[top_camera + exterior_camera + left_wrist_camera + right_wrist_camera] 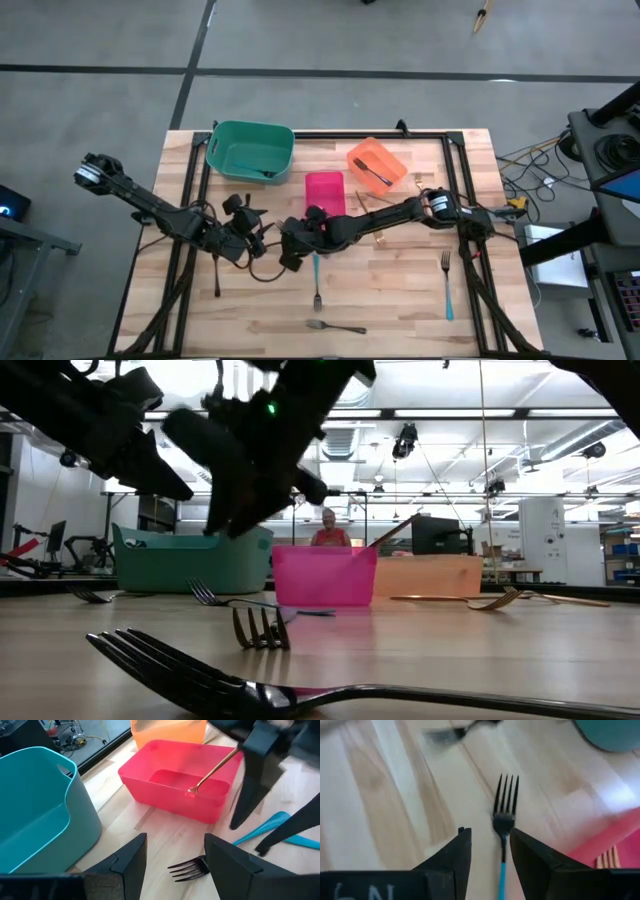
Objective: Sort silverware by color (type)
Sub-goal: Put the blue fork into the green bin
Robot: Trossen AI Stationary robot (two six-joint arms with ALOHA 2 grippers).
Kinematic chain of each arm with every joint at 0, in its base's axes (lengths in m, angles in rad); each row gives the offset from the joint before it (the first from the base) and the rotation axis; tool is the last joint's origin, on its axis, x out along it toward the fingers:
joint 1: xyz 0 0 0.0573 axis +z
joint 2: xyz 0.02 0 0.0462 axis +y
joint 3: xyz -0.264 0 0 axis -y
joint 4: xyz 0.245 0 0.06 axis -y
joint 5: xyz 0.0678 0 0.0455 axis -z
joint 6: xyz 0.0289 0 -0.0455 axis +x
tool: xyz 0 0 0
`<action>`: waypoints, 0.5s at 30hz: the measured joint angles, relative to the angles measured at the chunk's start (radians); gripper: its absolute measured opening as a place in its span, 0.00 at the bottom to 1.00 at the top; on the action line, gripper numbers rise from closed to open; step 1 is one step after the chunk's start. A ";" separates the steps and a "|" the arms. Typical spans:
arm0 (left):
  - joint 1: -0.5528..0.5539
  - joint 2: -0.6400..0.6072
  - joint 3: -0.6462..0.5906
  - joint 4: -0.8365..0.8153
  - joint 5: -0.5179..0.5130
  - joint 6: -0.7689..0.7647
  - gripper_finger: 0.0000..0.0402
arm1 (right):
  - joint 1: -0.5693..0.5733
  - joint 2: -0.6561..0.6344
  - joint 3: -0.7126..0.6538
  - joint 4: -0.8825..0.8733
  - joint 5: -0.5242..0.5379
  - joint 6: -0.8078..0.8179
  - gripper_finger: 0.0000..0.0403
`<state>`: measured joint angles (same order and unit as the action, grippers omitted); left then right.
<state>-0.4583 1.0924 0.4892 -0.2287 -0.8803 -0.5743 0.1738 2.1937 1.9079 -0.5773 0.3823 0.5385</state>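
The right gripper (490,850) hangs over the middle of the table (400,300), its fingers parted above the neck of a blue-handled fork (504,827) that lies flat on the wood, tines pointing away from the wrist. Nothing is clamped yet: both fingers are still well above the metal. To take it well, the fingers should drop until their tips nearly touch the wood, stay centred on the thin neck, and close squarely across it (a thin flat fork slips or pivots easily if pinched off-centre).

The left gripper (175,865) waits just beside it, towards the table's left edge, also parted and holding nothing; a dark fork (189,867) lies between its fingers on the wood. The two arms are close together here, so the right arm's lift should go straight up before swinging away.

The pink bin (324,190) stands just behind the right gripper with a gold fork (212,770) inside; the orange bin (377,165) is further towards the back right and the teal bin (250,150) sits at the back left. A second blue-handled fork (446,285) lies near the right edge, a silver fork (335,325) near the front edge, and a dark-handled fork (217,275) left of centre.
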 joint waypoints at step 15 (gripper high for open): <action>0.000 0.000 0.021 0.010 0.024 0.014 0.44 | 0.030 0.001 -0.005 -0.168 -0.095 0.566 0.26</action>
<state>-0.4583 1.0924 0.5106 -0.2190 -0.8558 -0.5605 0.2036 2.1947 1.9026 -0.7451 0.2876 1.1042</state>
